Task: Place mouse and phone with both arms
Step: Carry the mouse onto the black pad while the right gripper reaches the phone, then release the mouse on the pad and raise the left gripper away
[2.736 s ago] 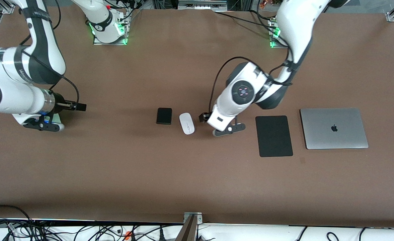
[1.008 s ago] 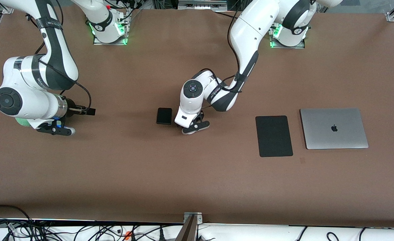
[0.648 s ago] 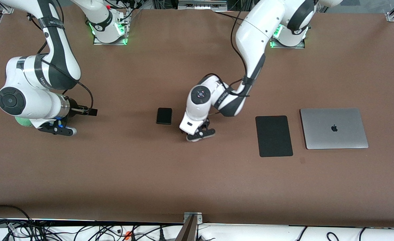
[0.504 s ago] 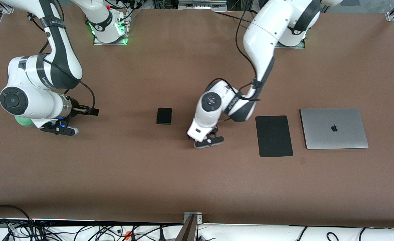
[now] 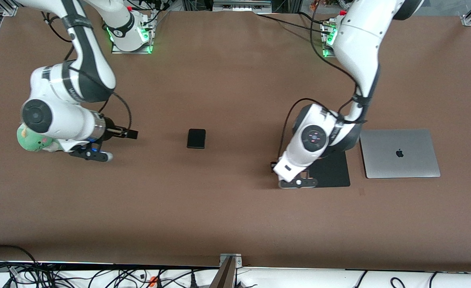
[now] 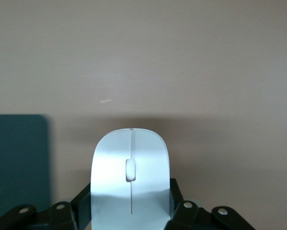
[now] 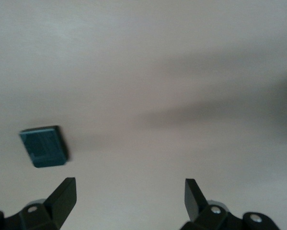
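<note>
The white mouse (image 6: 130, 177) sits between the black fingers of my left gripper (image 6: 130, 203), which is shut on it. In the front view the left hand (image 5: 296, 176) hides the mouse and hovers over the edge of the black mat (image 5: 335, 170) toward the right arm's end. The black phone (image 5: 196, 138) lies flat on the table's middle, and it also shows in the right wrist view as the phone (image 7: 43, 146). My right gripper (image 7: 130, 191) is open and empty above bare table, between the phone and the right arm's end of the table.
A closed silver laptop (image 5: 399, 153) lies beside the mat toward the left arm's end. A green plush toy (image 5: 30, 140) sits under the right arm's wrist. Brown table (image 5: 235, 216) stretches toward the front camera.
My left gripper closed on the mouse beside the phone, then carried it toward the mat. The right arm has shifted toward the phone. The phone has not moved.
</note>
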`<state>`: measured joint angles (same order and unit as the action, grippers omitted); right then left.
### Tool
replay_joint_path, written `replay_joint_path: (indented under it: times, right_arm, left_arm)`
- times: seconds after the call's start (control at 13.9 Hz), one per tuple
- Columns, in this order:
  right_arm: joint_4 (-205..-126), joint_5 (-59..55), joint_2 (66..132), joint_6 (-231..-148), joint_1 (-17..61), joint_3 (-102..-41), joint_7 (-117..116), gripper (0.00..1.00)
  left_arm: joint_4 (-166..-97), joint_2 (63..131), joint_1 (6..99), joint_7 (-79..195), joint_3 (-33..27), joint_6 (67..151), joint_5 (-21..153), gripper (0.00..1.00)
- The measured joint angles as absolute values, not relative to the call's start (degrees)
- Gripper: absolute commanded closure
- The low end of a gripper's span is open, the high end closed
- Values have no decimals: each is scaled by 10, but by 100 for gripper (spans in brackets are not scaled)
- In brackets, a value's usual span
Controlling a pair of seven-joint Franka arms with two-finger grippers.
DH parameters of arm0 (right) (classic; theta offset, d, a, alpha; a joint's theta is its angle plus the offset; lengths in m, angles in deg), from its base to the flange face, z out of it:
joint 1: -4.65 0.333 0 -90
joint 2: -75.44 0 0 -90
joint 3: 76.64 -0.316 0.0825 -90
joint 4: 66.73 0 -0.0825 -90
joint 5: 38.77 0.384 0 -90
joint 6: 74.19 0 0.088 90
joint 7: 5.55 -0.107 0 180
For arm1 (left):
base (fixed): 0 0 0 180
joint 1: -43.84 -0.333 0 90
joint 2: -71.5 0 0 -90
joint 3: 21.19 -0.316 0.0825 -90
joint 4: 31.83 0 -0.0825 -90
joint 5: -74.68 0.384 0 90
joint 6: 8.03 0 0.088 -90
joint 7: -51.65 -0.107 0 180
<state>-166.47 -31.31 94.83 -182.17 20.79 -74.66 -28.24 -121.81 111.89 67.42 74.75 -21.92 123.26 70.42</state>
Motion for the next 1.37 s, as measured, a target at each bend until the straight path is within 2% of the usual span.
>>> replay_joint_path:
  times: [0.29, 0.58, 0.65, 0.72, 0.79, 1.08, 1.37]
  right_arm:
    - [-1667, -313, 982, -1911, 284, -748, -361, 0]
    - [-1669, -313, 1032, -2002, 339, -749, -380, 0]
    - [-1669, -313, 1043, -2019, 350, -749, -382, 0]
    - [-1673, -313, 1053, -2035, 359, -749, -382, 0]
    - [-1680, -313, 1061, -2058, 367, -749, -382, 0]
    - [-1754, -313, 1074, -2169, 387, -749, -382, 0]
    - [-1796, -313, 1074, -2212, 409, -748, -393, 0]
  left_arm:
    - [-1317, 1075, 612, 669, -219, 1234, 704, 45]
    - [-1351, 1069, 583, 620, -219, 1238, 712, 43]
    - [-1354, 1069, 576, 615, -219, 1238, 722, 36]
    - [-1355, 1069, 570, 613, -219, 1239, 729, 8]
    - [-1356, 1069, 567, 611, -219, 1239, 732, 0]
    - [-1351, 1070, 565, 611, -219, 1244, 734, 0]
    - [-1320, 1051, 550, 612, -219, 1231, 734, 0]
